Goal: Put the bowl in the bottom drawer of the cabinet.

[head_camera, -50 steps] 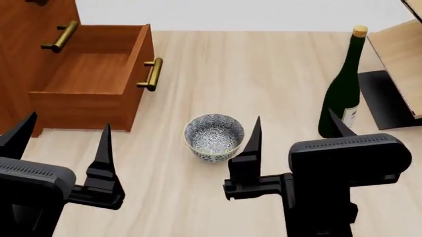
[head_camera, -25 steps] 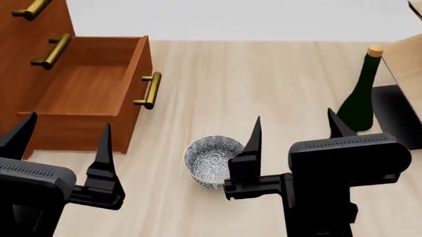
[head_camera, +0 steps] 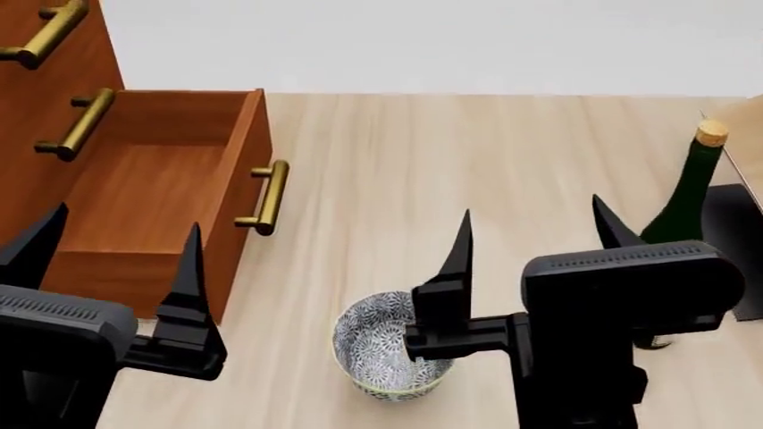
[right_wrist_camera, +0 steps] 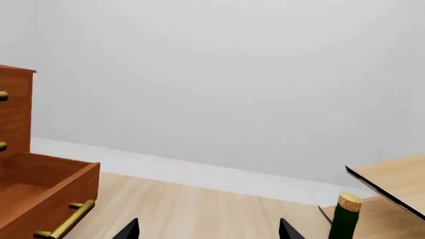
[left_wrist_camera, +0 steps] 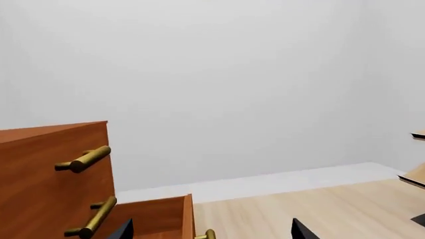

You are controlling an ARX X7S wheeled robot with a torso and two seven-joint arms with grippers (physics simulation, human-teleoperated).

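- In my head view the bowl [head_camera: 388, 359] sits on the pale wood floor [head_camera: 477, 179] at lower centre of the frame, upright, its blue-grey floral inside facing up.
- The near finger of my right gripper [head_camera: 533, 241] overlaps the bowl's right rim in the picture; I cannot tell whether it touches the bowl or simply hangs above it.
- My right gripper is spread wide, its two black pointed fingers [head_camera: 456, 250] standing well apart and nothing between them.
- My left gripper [head_camera: 120, 246] at lower left is likewise spread wide and holds nothing; its fingers frame the front corner of the drawer in the picture.
- The bottom drawer [head_camera: 167, 192] is pulled out of the cabinet [head_camera: 36, 89] at upper left, its inside bare reddish-brown wood, its brass bar handle [head_camera: 264, 198] on the front facing the middle of the frame.
- The bowl lies outside the drawer, to the lower right of its handle and apart from it.
- Two upper drawer fronts with like brass handles [head_camera: 70, 123] show closed above the open one.
- A dark green bottle [head_camera: 682, 192] with a cork-coloured top stands upright at right, partly behind my right gripper body.
- My left wrist view shows the cabinet [left_wrist_camera: 47, 179] and the open drawer's edge [left_wrist_camera: 188, 216] low in frame, with only the fingertips [left_wrist_camera: 300, 230] showing.
- My right wrist view shows the open drawer [right_wrist_camera: 47, 194], the bottle top [right_wrist_camera: 349, 203] and a light wooden panel [right_wrist_camera: 391, 181].
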